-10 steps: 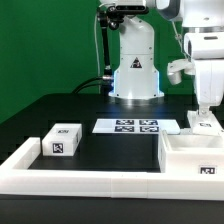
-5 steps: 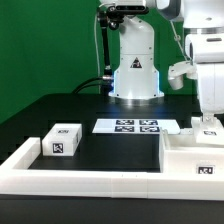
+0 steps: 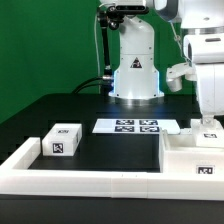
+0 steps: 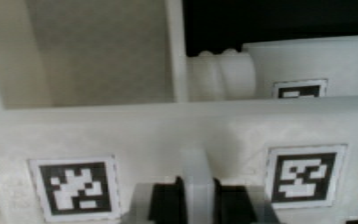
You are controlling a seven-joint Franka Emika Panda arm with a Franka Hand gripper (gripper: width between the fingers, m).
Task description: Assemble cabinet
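Note:
The cabinet's large open white box [image 3: 186, 156] sits at the exterior view's right, a tag on its front. My gripper [image 3: 208, 124] reaches down just behind it, onto a smaller white cabinet piece [image 3: 200, 131]. In the wrist view this piece [image 4: 194, 130] shows two tags, and my gripper [image 4: 197, 202] is shut on a thin white ridge of it, with dark fingers [image 4: 163, 205] on both sides. Another small white tagged box [image 3: 62, 140] lies apart at the exterior view's left.
The marker board [image 3: 138, 126] lies flat in front of the robot base [image 3: 135, 70]. A long low white rail [image 3: 90, 181] runs along the front and turns back at the exterior view's left. Another tagged white part [image 4: 300, 80] lies beyond the held piece.
My gripper has brought the held white piece a little closer to the large box. It has kept moving a little over the last half second. The large box has shifted slightly; the small box at the left has not moved.

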